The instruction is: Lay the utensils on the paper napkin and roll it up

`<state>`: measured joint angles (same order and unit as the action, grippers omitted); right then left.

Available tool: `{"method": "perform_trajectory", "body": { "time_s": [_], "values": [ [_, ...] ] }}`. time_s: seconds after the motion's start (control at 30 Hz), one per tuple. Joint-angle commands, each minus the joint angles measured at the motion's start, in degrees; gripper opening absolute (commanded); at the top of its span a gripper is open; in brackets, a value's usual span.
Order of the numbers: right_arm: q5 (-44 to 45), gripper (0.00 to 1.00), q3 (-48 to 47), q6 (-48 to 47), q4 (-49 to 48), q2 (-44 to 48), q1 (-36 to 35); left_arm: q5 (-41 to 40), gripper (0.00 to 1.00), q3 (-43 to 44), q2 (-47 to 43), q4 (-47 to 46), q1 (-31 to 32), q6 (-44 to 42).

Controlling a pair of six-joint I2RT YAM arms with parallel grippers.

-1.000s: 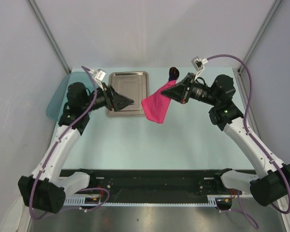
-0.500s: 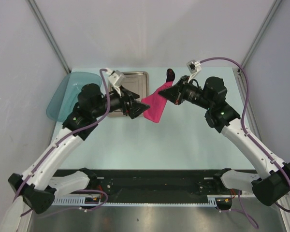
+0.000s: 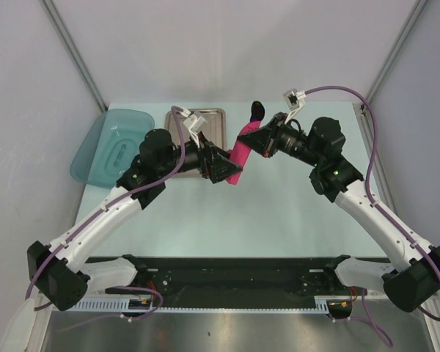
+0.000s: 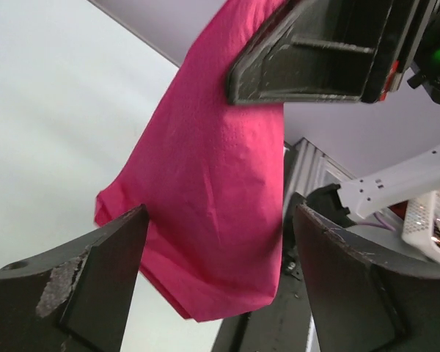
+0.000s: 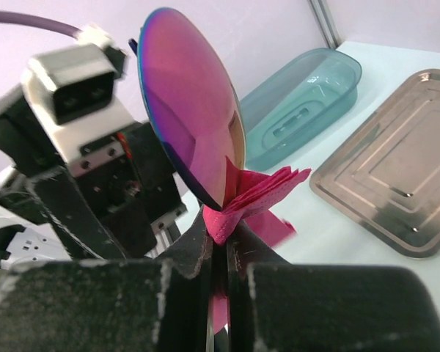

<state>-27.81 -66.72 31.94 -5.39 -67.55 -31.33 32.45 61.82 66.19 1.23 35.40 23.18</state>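
My right gripper [image 3: 257, 139] is shut on the upper corner of the magenta paper napkin [image 3: 238, 155] and holds it above the table, so it hangs down to the left. A spoon bowl [image 3: 258, 111] sticks up from the same pinch. In the right wrist view the shiny bowl [image 5: 194, 125] rises from the bunched napkin [image 5: 260, 192] at the closed jaws [image 5: 221, 238]. The spoon handle is hidden. My left gripper [image 3: 226, 169] is open at the napkin's lower end. In the left wrist view the napkin [image 4: 213, 169] hangs between its spread fingers [image 4: 95, 286]. The fork is out of view.
The steel tray [image 3: 214, 117] lies at the back behind the left gripper; it also shows in the right wrist view [image 5: 396, 169]. The teal translucent dish [image 3: 106, 143] sits at the back left and shows in the right wrist view [image 5: 308, 95]. Grey walls surround the table.
My left arm has swung right from over the steel tray to the napkin's lower end. My right gripper shifted slightly left with the napkin, which now hangs narrower.
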Motion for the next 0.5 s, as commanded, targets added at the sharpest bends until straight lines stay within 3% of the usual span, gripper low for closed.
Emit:
{"method": "perform_trajectory", "body": {
  "time_s": [0.0,0.17,0.47],
  "values": [
    [-1.7,0.0,-2.5,2.2,-6.6,0.6,-0.3,6.6,0.83,-2.0,0.9,-8.3,0.4,6.9],
    [-3.5,0.0,-2.1,3.1,-8.5,0.7,-0.4,11.6,0.72,-3.2,1.2,-13.5,0.5,12.1],
    [-7.1,0.0,-0.8,4.5,-13.1,0.9,-0.4,19.1,0.39,-6.4,2.5,-29.5,0.5,26.5]
  ]
}}
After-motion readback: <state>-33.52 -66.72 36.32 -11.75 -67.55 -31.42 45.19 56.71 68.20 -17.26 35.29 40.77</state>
